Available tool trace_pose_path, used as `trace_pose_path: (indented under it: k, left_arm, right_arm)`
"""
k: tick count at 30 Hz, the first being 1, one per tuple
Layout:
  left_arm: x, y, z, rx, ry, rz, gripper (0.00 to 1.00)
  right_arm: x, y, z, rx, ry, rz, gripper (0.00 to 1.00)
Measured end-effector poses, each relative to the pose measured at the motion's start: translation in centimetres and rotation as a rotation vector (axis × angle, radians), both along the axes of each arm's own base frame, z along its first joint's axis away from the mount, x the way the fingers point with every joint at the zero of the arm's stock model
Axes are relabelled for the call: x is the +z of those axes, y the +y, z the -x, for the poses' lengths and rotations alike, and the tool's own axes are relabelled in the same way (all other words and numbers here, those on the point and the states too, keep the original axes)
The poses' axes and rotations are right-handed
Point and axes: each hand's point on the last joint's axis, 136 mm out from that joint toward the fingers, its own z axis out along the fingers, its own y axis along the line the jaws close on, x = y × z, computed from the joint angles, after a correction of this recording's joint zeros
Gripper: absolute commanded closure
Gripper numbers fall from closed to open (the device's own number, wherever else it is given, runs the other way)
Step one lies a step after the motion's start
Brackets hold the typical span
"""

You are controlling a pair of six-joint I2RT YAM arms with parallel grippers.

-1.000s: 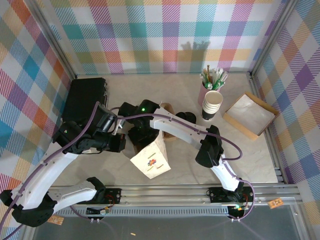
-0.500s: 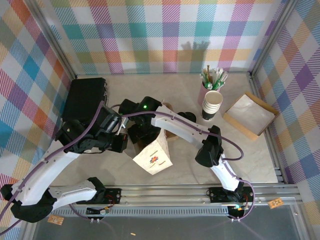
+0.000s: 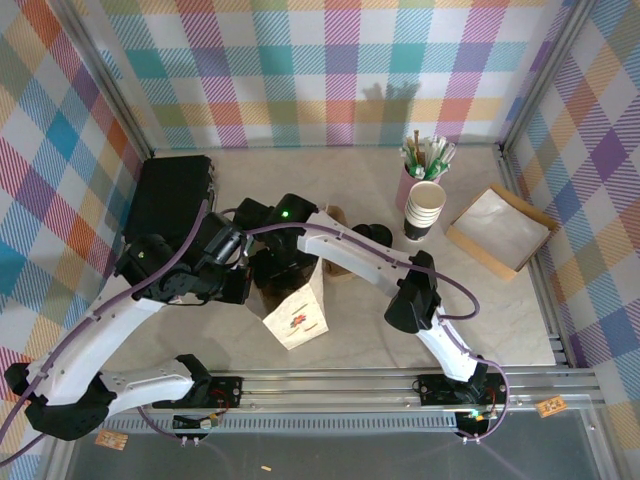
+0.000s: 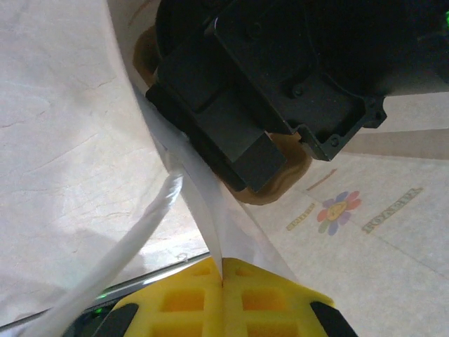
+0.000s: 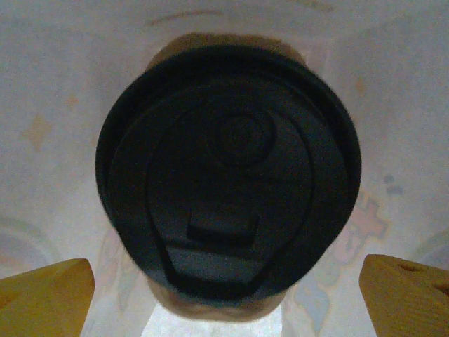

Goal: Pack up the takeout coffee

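The white paper bag with a printed flower [image 3: 300, 315] stands tilted on the table [image 3: 480, 320] between the two arms. The left gripper [image 4: 223, 284] is clamped on the bag's upper edge, its yellow pads [image 4: 182, 305] pressed together on the paper. This grip most likely serves to hold the mouth open and steady the bag. The right gripper [image 5: 226, 291] hangs inside that mouth with its jaws wide apart, holding nothing. The takeout coffee [image 5: 228, 168], a paper cup capped with a round black plastic lid, sits upright inside the bag. It is directly below the right gripper and centred between its yellow fingers [image 5: 42, 288], which appear clear of the lid on either side.
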Motion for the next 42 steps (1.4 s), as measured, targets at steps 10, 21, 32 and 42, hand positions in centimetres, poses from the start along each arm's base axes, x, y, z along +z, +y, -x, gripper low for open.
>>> trace_pose_path:
  k: [10, 21, 32, 42]
  left_arm:
    - [-0.6, 0.4, -0.1, 0.012, 0.002, -0.03, 1.0]
    - [-0.7, 0.4, -0.3, 0.02, -0.002, -0.025, 1.0]
    - [-0.1, -0.5, -0.7, 0.006, -0.032, 0.023, 1.0]
    - [1.0, -1.1, -1.0, -0.006, -0.081, 0.076, 0.97]
  right_arm:
    - [1.3, 1.2, 0.2, -0.038, 0.022, -0.073, 0.07]
    - [2.7, 1.3, 0.6, -0.045, 0.025, -0.109, 0.15]
    - [7.0, 1.0, 1.0, -0.038, -0.019, -0.214, 0.18]
    - [8.8, 0.8, 0.9, -0.042, -0.055, -0.26, 0.18]
